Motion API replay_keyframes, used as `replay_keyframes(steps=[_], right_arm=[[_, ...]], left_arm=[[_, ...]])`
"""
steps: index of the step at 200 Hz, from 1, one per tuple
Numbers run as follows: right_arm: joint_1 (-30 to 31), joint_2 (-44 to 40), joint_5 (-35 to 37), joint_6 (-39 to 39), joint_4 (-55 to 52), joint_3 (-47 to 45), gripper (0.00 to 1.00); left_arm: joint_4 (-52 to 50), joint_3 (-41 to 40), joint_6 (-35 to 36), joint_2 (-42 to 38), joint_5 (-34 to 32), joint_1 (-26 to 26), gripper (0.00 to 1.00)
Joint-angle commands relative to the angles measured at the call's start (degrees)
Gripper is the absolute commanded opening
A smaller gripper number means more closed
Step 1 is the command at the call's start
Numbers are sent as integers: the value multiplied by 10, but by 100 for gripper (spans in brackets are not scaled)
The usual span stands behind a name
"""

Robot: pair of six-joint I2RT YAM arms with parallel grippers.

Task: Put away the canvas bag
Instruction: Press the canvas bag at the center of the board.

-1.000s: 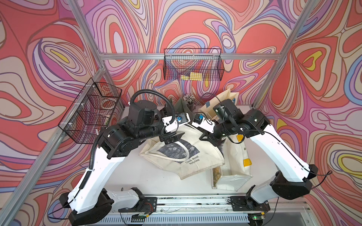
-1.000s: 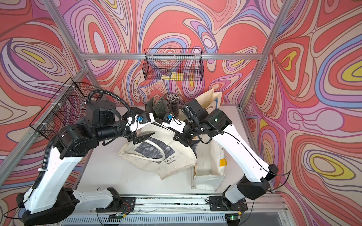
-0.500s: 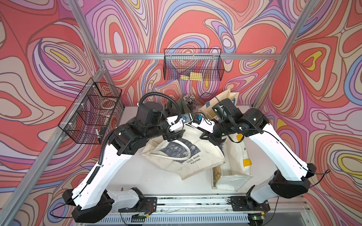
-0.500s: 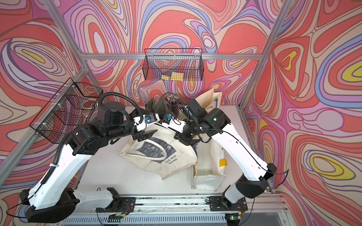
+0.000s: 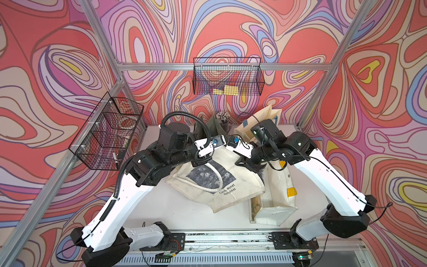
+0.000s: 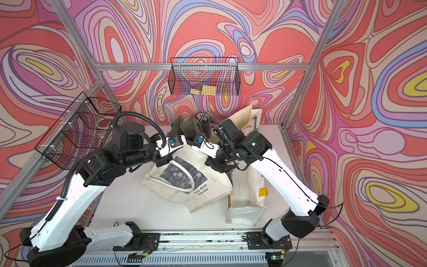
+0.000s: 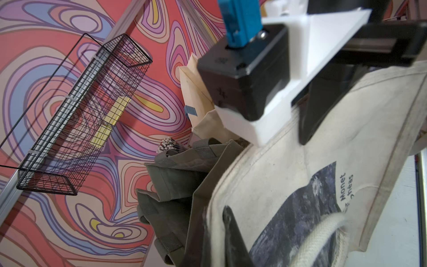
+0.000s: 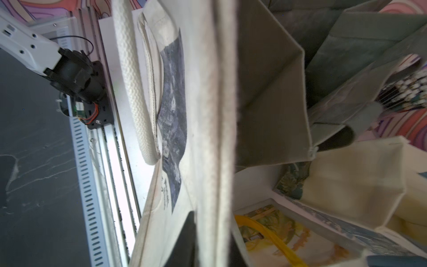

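Top views alone: side basket (image 5: 101,138), contents unclear; yellow pads (image 5: 230,89) in back basket (image 5: 203,81). At canvas bag (image 5: 242,185) rim: left hand (image 5: 199,163), right hand (image 5: 246,165); clamped or not, cannot tell.

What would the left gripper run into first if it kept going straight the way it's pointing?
The bag: one of the left gripper's fingers lies on its raised cloth. Past that, it seems aimed at the right gripper on the same rim, though depth is unclear.
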Motion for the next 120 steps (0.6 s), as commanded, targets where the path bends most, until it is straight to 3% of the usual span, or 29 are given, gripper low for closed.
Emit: replay_keyframes(steps=[1,23,47,120], right_arm=[[2,-39,-56,26,60,-65,35],[2,-75,-80,48,104,-134,42],[2,-98,-86,68,131,-183,44],[0,-121,-52,75,137,-214,42]], left_arm=[[92,-25,-14,-43,3,17,0],[119,-37,-41,-64,36,42,0],[132,-46,-54,-79,51,59,0],[155,-75,-63,-114,7,81,0]])
